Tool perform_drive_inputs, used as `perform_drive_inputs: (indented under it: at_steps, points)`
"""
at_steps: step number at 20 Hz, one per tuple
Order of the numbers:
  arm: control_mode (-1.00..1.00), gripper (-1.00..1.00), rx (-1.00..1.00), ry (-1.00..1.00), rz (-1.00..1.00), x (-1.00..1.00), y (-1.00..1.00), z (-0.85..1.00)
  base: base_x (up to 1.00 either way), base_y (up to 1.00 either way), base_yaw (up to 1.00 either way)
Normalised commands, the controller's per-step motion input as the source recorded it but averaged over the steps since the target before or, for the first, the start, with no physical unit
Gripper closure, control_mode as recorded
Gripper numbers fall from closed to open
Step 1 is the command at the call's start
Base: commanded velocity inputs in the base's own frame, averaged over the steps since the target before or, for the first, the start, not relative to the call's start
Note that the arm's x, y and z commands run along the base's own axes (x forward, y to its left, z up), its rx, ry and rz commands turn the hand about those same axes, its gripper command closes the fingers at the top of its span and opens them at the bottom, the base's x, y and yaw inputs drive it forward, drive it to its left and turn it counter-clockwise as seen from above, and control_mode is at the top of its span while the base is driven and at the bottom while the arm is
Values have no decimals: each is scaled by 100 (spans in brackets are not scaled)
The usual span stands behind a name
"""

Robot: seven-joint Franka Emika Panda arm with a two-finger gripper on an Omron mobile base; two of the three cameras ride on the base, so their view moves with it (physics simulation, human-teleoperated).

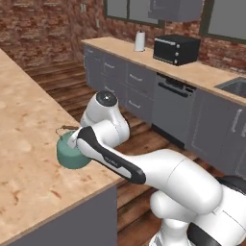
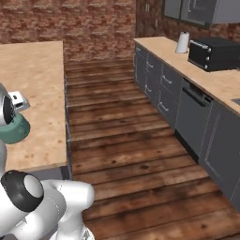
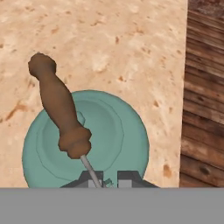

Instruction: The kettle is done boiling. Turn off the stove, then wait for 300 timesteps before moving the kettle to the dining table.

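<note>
Item: squat teal-green kettle (image 3: 85, 140) with brown arched handle (image 3: 59, 109), over my light-wood speckled dining table (image 1: 29, 158), near its edge. Gripper (image 3: 107, 179): clamped shut on the handle's thin wire end. Risk, judged: off-centre grip lets kettle swing, tip, or land off the edge.

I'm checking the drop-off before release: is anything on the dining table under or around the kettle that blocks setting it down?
Nothing visible does. The kettle sits over bare dining table near its edge, with the gripper shut on its handle; the tabletop around it shows no other objects.
</note>
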Motion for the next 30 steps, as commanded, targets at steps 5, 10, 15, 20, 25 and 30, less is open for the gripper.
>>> perform_drive_inputs:
  at_steps: [5,10,15,20,25,30]
  points:
    - [100,100,0,0,0,0,0,0,30,-67,-3]
    - [100,100,0,0,0,0,0,0,31,-67,-1]
    - [100,100,0,0,0,0,0,0,38,-65,0]
    - [100,100,0,0,0,0,0,0,54,-56,0]
    - [100,100,0,0,0,0,0,0,72,-42,0]
    - [100,100,0,0,0,0,0,0,79,-21,0]
